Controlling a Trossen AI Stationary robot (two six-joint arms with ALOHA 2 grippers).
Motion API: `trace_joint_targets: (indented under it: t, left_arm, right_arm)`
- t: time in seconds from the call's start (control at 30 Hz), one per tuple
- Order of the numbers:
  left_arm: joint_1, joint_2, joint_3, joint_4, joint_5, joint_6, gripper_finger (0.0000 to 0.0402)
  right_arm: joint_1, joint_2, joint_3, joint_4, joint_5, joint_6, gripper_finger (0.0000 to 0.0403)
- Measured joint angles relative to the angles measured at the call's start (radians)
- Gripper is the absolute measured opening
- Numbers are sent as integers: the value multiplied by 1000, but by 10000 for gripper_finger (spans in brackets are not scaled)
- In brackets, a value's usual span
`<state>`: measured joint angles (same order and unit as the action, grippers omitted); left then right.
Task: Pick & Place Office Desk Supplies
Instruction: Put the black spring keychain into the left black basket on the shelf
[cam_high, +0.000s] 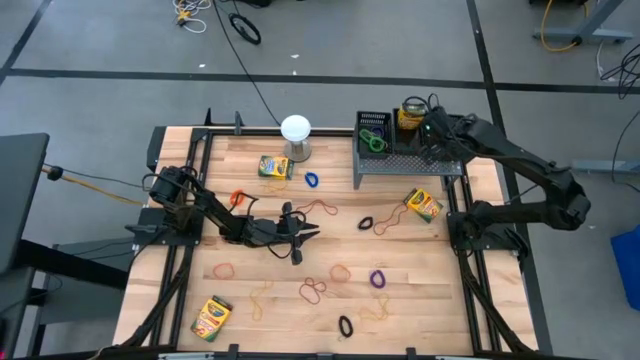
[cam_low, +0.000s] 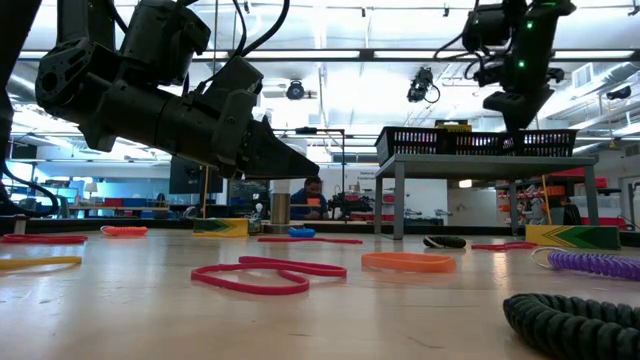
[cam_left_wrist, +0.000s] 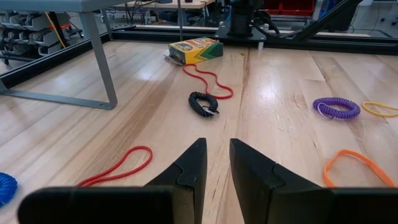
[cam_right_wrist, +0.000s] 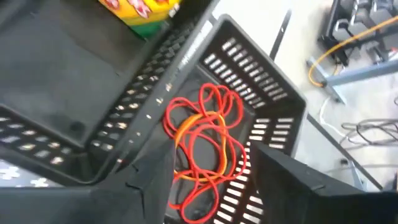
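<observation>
1. Taking the grey perforated metal riser (cam_high: 410, 163) as my landmark, I have the left gripper (cam_high: 306, 234) well to its left, low over the wooden table (cam_high: 450, 300), fingers a narrow gap apart and holding nothing.
2. Left of the riser I count three yellow-and-green crayon boxes on the table, at (cam_high: 274, 166), (cam_high: 211, 318) and, just below the riser, (cam_high: 424, 204).
3. Roughly a dozen thin rubber-band loops lie loose below and left of the riser, among them a purple coil (cam_left_wrist: 336, 107) and a black coil (cam_left_wrist: 204, 103).
4. On the riser sit black mesh bins (cam_high: 374, 132); I make out two for sure.
5. My right gripper (cam_right_wrist: 208, 177) hovers over the riser's right bin, fingers spread, red and orange bands (cam_right_wrist: 205, 134) lying below it.
6. I judge the job early: most of it remains.
</observation>
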<state>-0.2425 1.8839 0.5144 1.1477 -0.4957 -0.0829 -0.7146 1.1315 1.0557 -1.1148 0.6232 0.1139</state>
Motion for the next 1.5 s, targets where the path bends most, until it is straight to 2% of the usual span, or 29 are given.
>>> trace_joint_targets:
  t: [0.13, 0.23, 0.33, 0.53, 0.6, 0.77, 0.87, 1.4, 1.5]
  left_arm:
    - [0, 0, 0, 0, 0, 0, 75]
    - [0, 0, 0, 0, 0, 0, 75]
    - [0, 0, 0, 0, 0, 0, 75]
    - [0, 0, 0, 0, 0, 0, 75]
    - [0, 0, 0, 0, 0, 0, 75]
    - [0, 0, 0, 0, 0, 0, 75]
    - [0, 0, 0, 0, 0, 0, 75]
    - [0, 0, 0, 0, 0, 0, 75]
    - [0, 0, 0, 0, 0, 0, 75]
  right_arm:
    - [19, -23, 0, 23, 2, -25, 220]
    - [39, -51, 0, 0, -4, -27, 200]
    - [96, -102, 0, -33, -3, 25, 155]
    - [309, -234, 0, 12, 3, 103, 27]
    - [393, -269, -13, 68, 4, 126, 9]
    - [572, -325, -143, 284, 3, 112, 20]
    - [653, -329, -242, 434, 2, 80, 12]
    - [981, -320, -687, 1215, 1, -23, 6]
    - [1030, -320, -761, 1316, 1, -24, 11]
